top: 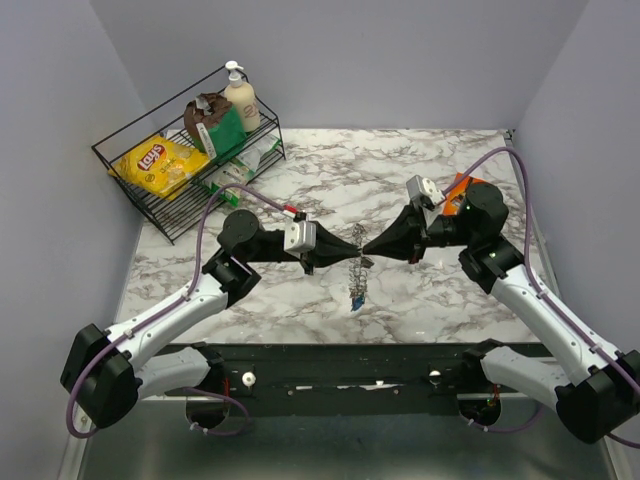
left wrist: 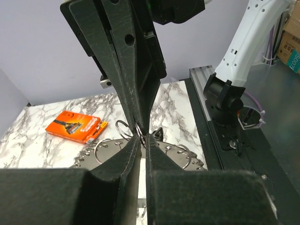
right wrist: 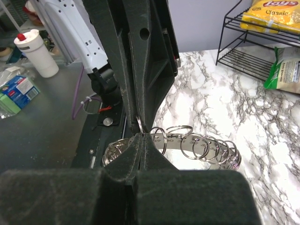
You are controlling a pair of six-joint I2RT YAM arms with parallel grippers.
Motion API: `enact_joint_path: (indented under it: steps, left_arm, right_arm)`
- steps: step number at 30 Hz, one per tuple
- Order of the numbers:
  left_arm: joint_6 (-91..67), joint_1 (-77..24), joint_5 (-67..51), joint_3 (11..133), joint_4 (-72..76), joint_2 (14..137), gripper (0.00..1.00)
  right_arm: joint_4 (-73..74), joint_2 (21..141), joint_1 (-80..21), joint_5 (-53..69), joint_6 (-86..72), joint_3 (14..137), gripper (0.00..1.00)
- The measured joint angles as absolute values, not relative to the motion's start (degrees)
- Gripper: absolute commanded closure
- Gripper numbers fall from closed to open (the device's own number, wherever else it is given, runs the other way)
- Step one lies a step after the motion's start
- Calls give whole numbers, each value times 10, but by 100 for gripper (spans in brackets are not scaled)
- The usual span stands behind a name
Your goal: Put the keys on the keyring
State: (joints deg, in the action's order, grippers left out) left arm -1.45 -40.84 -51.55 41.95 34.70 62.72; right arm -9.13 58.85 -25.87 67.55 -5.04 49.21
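Observation:
My left gripper [top: 352, 253] and right gripper [top: 368, 250] meet tip to tip above the middle of the marble table. Both pinch the keyring [top: 357, 285], which hangs below them with a blue key [top: 355, 303] at its bottom. In the left wrist view my left gripper [left wrist: 142, 137] is closed on a thin wire loop of the keyring [left wrist: 112, 152], a flat grey band carrying several small split rings. In the right wrist view my right gripper [right wrist: 142, 136] is shut on a wire loop of the same keyring [right wrist: 201, 145]. The red and black keys are not visible.
A black wire rack [top: 175, 215] at the back left holds a Lay's bag [top: 160, 163], a lotion bottle [top: 240, 98] and packets. An orange pack [top: 458, 185] lies behind the right arm and also shows in the left wrist view [left wrist: 75, 125].

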Motion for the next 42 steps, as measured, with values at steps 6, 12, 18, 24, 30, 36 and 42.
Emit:
enact_joint_path:
  steps: [6,12,18,24,30,36,42]
  left_arm:
    - [40,-409,-505,492,210,620,54]
    - [103,-409,-481,611,37,620,43]
    - [164,-409,-453,739,-157,663,43]
    - [199,-408,-437,849,-332,749,43]
    - [211,-409,-437,883,-432,790,43]
    - [208,-409,-437,911,-470,813,47]
    - [205,-409,-432,934,-503,857,48]
  right_arm:
    - [-75,590,-259,674,-47,492,100]
    - [-56,590,-259,672,-42,492,100]
    - [-35,597,-259,661,-32,492,100]
    - [-11,622,-259,635,-22,493,100]
    - [-1,644,-259,613,-14,493,100]
    - [11,710,-259,612,3,503,100]
    - [29,718,-259,609,12,505,100]
